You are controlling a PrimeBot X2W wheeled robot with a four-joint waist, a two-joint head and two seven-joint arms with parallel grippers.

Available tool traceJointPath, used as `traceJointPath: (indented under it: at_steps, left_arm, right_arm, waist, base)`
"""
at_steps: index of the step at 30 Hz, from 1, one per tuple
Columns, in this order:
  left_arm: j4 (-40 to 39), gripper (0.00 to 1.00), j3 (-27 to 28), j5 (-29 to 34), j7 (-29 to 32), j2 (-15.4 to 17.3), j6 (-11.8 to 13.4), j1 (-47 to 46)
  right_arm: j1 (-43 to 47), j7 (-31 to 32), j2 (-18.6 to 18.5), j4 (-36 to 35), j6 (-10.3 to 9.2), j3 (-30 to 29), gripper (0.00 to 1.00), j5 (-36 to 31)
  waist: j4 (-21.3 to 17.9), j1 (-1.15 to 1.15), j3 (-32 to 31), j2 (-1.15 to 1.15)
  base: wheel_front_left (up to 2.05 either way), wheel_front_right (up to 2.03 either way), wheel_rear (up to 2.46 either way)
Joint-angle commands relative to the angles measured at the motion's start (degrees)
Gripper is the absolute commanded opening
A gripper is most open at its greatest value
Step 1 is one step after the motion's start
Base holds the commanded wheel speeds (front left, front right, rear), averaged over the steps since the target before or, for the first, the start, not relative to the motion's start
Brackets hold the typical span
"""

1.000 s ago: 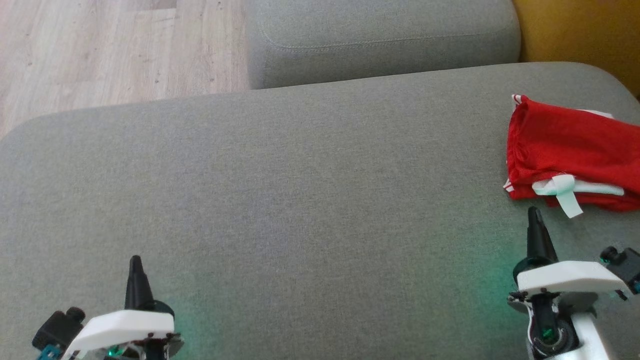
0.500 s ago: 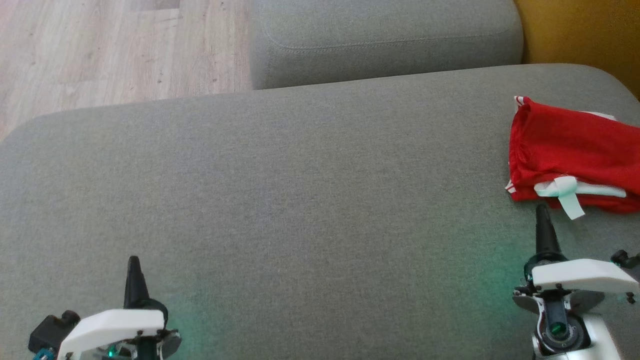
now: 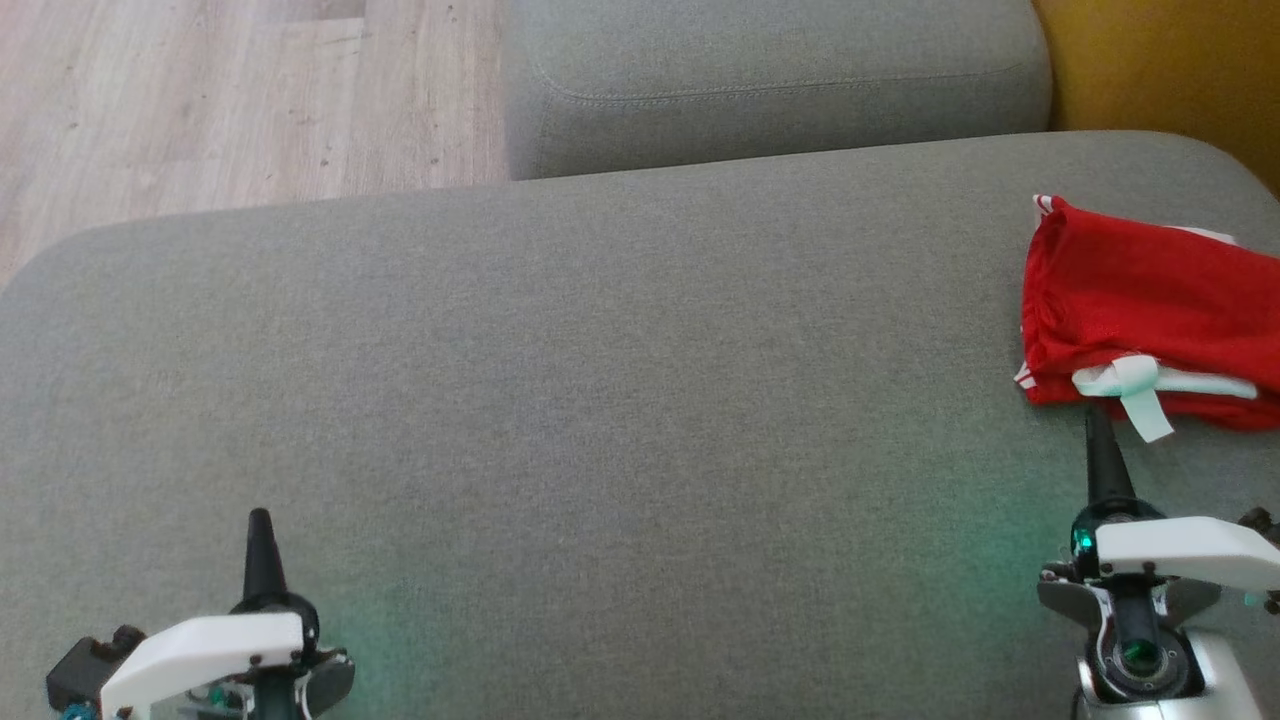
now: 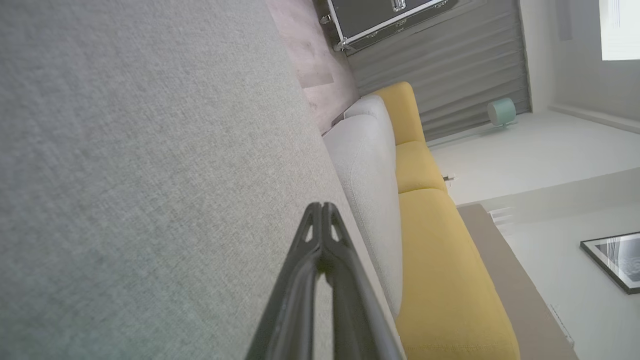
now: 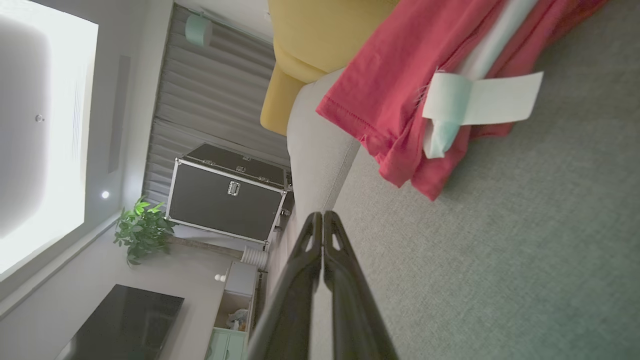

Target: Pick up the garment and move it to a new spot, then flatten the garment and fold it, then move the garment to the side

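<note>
You were at the end, I judge: your right gripper (image 3: 1097,425), pinched together, had the garment (image 3: 1140,290) at twelve o'clock. It was already folded. Your left gripper (image 3: 260,520) was together too.

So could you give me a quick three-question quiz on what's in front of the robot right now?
1. True or false: the right gripper is holding the red garment.
2. Which gripper is nearer the garment? A) left gripper B) right gripper
3. Fill in: the garment lies on a ___ sofa cushion.
Key: 1 false, it is shut on nothing; 2 B; 3 grey.
</note>
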Motion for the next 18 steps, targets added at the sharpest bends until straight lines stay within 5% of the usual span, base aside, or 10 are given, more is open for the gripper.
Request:
traceJointPath:
  at_steps: [1,18]
  left_arm:
    - [-2.05,0.00,1.80,-1.26,0.43,0.38,-0.52,-3.25]
    - [-3.16,0.00,3.21,-10.58,3.29,0.44,-1.06,-3.61]
  right_arm:
    - [-1.00,0.44,-0.18,-2.47,-0.03,0.55,0.00,1.69]
    - [-0.51,3.24,-0.15,-4.33,-0.04,-0.84,0.00,12.70]
  waist:
    - [0.03,0.00,-0.01,0.00]
    - [0.45,0.00,-0.14,0.00]
  base:
    - [0.00,0.00,0.00]
    - [0.00,0.00,0.00]
